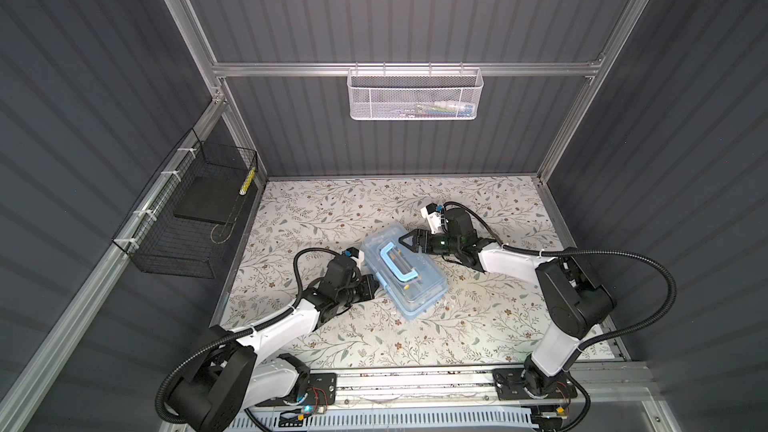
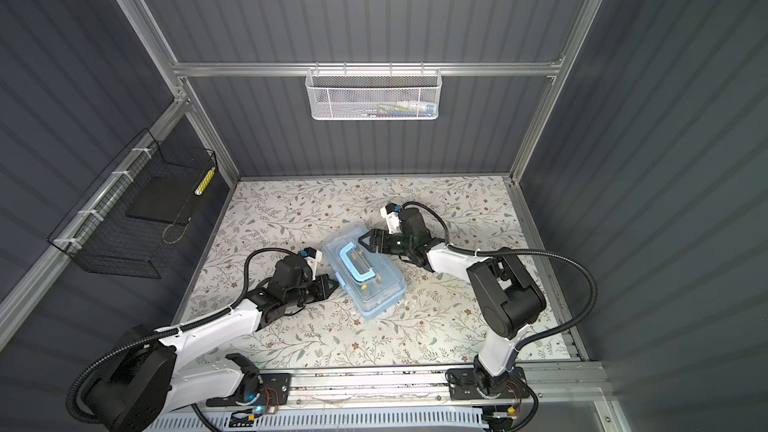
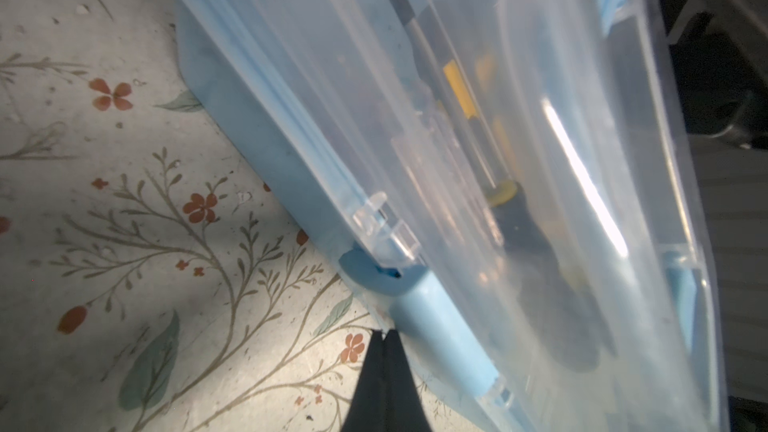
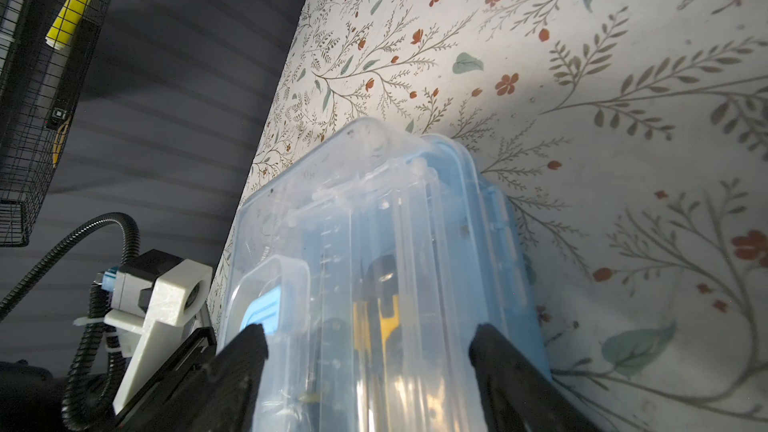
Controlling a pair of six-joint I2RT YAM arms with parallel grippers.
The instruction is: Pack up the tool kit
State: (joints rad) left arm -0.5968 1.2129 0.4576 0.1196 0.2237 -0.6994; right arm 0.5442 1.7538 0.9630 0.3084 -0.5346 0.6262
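Note:
The tool kit [image 1: 409, 284] [image 2: 370, 288], a light-blue box with its clear lid down and a pale-blue handle [image 1: 392, 261], lies slantwise mid-table in both top views. Through the lid I see a screwdriver with yellow and black on it [image 3: 457, 89]. My left gripper [image 1: 376, 284] [image 2: 336, 284] [image 3: 384, 332] is shut and empty, its tip against the box's left long side beside a pale-blue cylinder [image 3: 440, 334]. My right gripper [image 1: 405, 241] [image 2: 363, 243] [image 4: 370, 347] is open over the lid's far-right end, its fingers [image 4: 245, 351] spread above the clear plastic near the handle. Whether they touch the lid is unclear.
A white mesh basket [image 1: 415, 93] [image 2: 372, 93] with small items hangs on the back rail. A black wire basket [image 1: 187, 218] [image 2: 137, 209] [image 4: 25, 118] on the left wall holds a black slab and a yellow item [image 4: 77, 2]. The floral table [image 1: 478, 317] surrounds the box.

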